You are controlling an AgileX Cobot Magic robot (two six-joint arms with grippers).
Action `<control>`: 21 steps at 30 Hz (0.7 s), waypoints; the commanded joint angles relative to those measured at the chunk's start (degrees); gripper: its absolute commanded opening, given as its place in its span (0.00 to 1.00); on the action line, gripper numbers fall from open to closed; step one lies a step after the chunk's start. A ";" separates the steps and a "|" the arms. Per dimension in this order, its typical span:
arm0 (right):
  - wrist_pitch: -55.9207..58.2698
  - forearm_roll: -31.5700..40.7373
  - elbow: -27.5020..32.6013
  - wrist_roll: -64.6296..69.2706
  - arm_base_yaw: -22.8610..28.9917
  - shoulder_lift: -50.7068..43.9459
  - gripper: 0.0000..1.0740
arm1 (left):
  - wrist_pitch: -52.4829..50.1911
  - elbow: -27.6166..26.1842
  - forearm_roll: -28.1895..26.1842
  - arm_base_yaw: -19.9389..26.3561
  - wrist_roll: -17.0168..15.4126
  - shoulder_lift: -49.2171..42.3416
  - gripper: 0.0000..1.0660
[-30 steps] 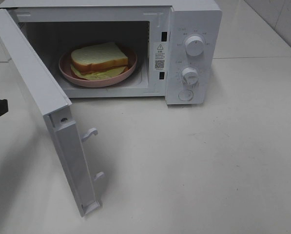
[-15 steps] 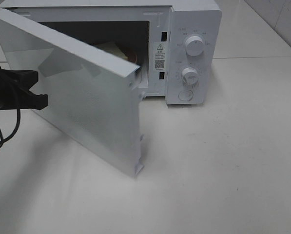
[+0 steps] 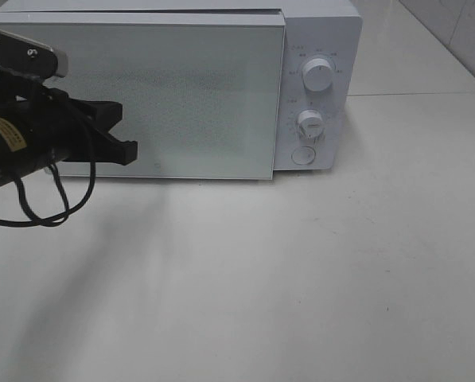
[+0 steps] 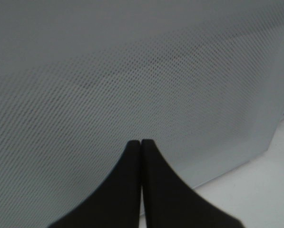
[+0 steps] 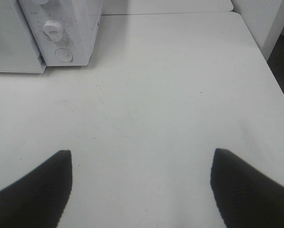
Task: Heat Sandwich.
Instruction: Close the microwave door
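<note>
The white microwave [image 3: 317, 48] stands at the back of the table with its door [image 3: 197, 95] swung flat against the front. The sandwich is hidden behind that door. My left gripper [image 3: 126, 147] is shut, empty, and its black tip rests against the door's lower left part. In the left wrist view the closed fingertips [image 4: 141, 145] press on the dotted door [image 4: 132, 71]. My right gripper [image 5: 141, 183] is open over bare table, well away from the microwave [image 5: 70, 28], and holds nothing.
Two white knobs [image 3: 317, 76] and a round button [image 3: 302, 154] sit on the microwave's right panel. A black cable [image 3: 38, 203] loops below the left arm. The table's right edge [image 5: 275, 80] shows in the right wrist view.
The microwave door went from wide open to shut, pushed by my left gripper moving rightward. The sandwich and plate went out of sight behind it. The right gripper has not moved.
</note>
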 commanded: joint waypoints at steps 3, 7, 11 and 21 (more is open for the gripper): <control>-0.80 -0.17 -0.06 0.52 -0.52 -1.55 0.70 | 1.49 -3.61 -2.12 -2.12 -0.06 1.78 0.00; -0.80 -0.17 -0.06 0.52 -0.52 -1.55 0.70 | 2.69 -6.70 -4.35 -3.32 0.00 3.78 0.00; -0.80 -0.17 -0.06 0.52 -0.52 -1.55 0.70 | 2.98 -10.08 -8.71 -5.61 1.49 5.79 0.00; -0.80 -0.17 -0.06 0.63 -0.52 -1.55 0.70 | 5.04 -18.91 -18.68 -10.71 7.79 11.23 0.00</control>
